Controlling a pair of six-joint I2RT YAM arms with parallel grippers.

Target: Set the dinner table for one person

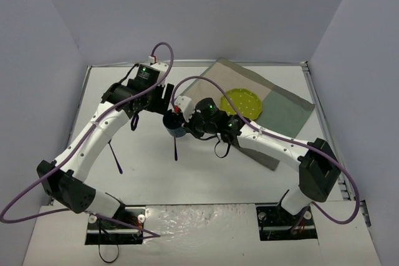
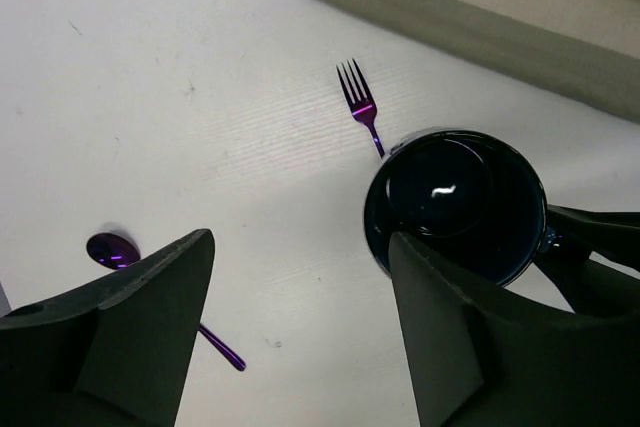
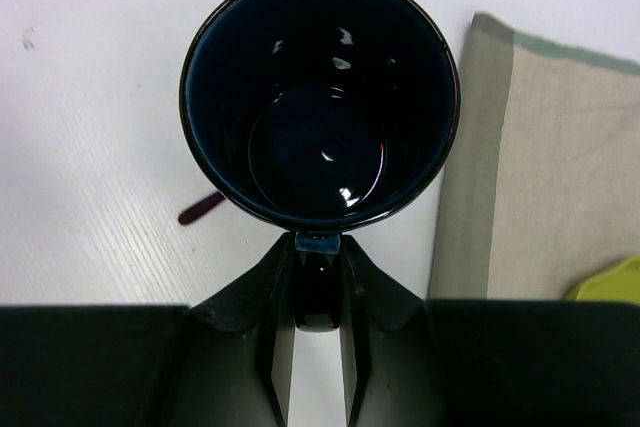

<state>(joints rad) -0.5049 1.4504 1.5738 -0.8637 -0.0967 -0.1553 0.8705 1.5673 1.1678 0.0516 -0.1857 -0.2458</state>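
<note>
- from above and behind the arms, the dinner table (image 1: 149,172) is a white top filling the floor of the view. a beige-and-green placemat (image 1: 283,107) lies askew at its far right, with a yellow-green plate (image 1: 244,102) on it.
- near the table's middle, the right gripper (image 1: 186,124) holds a dark blue mug (image 1: 173,121) just left of the placemat. the left gripper (image 1: 165,96) hangs just beyond the mug.
- on the left wrist view, the left gripper (image 2: 300,247) has its fingers spread wide with only bare dinner table (image 2: 150,97) between them. the mug (image 2: 455,202) sits by the right-hand finger, mouth up.
- a purple fork (image 2: 358,107) lies with its handle running under the mug's rim. a purple spoon (image 2: 112,250) lies by the other finger, and the placemat (image 2: 480,7) crosses the top.
- on the right wrist view, the right gripper (image 3: 318,277) is clamped on the handle of the mug (image 3: 320,97), which stands upright and empty.
- white dinner table (image 3: 100,97) shows to the left, the placemat (image 3: 540,147) just beside the mug on the right. i cannot tell if the mug touches the table.
</note>
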